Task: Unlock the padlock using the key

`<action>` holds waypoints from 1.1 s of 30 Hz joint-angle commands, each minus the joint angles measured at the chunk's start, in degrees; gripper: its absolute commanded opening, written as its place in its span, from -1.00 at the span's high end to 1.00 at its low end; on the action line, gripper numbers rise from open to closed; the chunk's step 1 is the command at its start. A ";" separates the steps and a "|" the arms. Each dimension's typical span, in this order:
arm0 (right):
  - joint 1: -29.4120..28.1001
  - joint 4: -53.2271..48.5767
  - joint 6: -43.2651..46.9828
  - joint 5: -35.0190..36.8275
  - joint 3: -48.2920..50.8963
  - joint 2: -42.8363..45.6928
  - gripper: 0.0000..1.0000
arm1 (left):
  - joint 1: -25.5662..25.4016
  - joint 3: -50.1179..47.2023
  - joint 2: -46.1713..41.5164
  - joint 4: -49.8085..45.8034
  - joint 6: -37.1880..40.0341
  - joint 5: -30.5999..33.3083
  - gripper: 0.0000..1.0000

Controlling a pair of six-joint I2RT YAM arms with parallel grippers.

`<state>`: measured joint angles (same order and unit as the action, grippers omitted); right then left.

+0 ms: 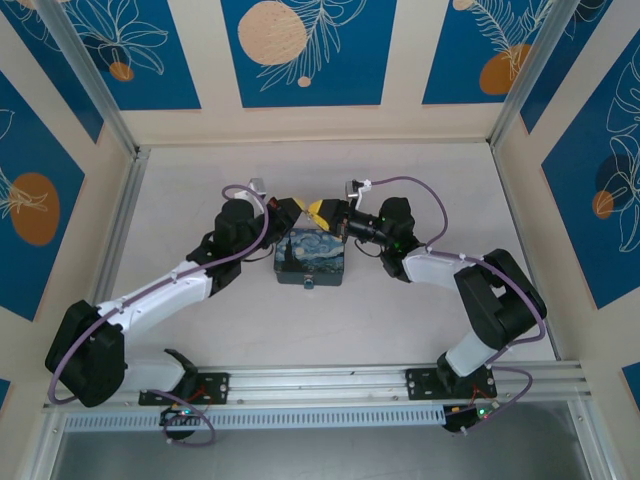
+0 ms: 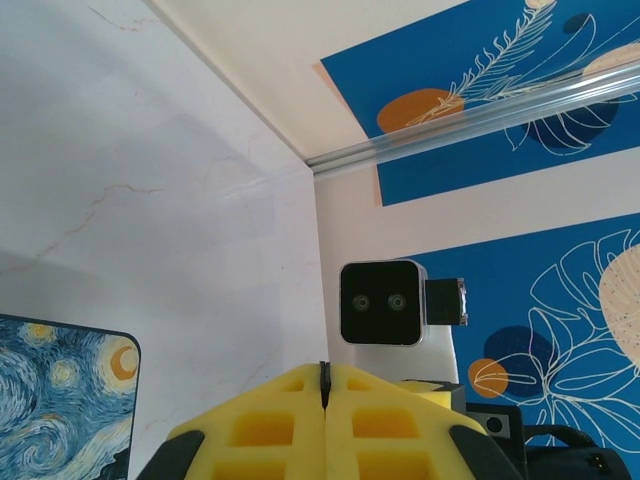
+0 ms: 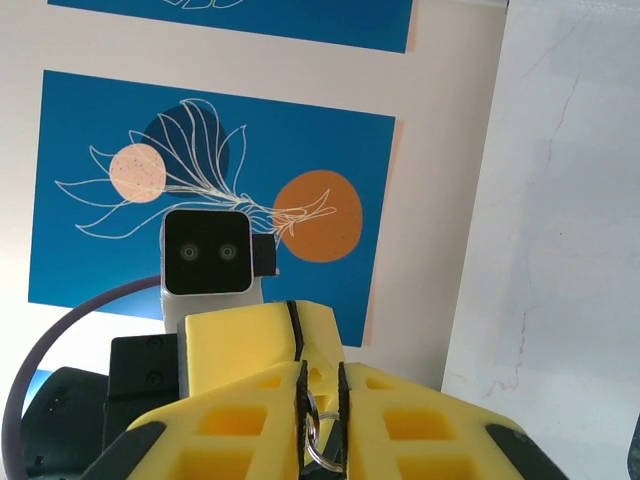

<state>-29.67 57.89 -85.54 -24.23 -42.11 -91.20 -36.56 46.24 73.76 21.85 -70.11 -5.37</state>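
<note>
Two grippers met tip to tip above the painted tin (image 1: 310, 258), which sat on the table (image 1: 430, 330) midway between the arms. The left gripper (image 1: 293, 211) had its yellow pads pressed flat together, and a thin dark sliver, seemingly the key (image 2: 323, 372), poked out of the seam. The right gripper (image 1: 320, 209) was slightly open, with a narrow slot left between its pads, around a small silvery loop that I took for the ring of the key (image 3: 318, 442). The risks lay in alignment and grip. So little of the key protruded that a slight tilt between the wrists could have made it miss the slot between the right pads or pivot in the soft pads. The key, seemingly pinched by the left gripper, could have swung or slipped and dropped onto the tin. The keyhole was hidden, so whether the key sat in it could not be told. The top view placed the tin under the meeting tips but was too coarse for either small part. The left wrist view gave the sliver, and the right wrist view gave the loop.
</note>
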 commanded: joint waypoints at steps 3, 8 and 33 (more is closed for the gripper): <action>-0.65 1.44 0.59 -0.91 -1.48 -0.73 0.66 | -0.58 -0.36 -1.16 1.87 0.15 0.79 1.00; -0.95 1.73 0.95 -1.54 -1.66 -0.72 0.65 | -0.54 -0.40 -1.18 1.88 0.15 0.88 1.00; -1.09 2.19 0.77 -2.01 -1.49 -0.91 1.00 | -0.66 -0.93 -1.58 1.71 0.23 1.48 1.00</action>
<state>-30.41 58.87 -85.52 -25.50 -42.35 -91.42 -36.56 46.00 73.56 21.89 -70.11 -4.40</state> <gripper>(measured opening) 0.038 0.047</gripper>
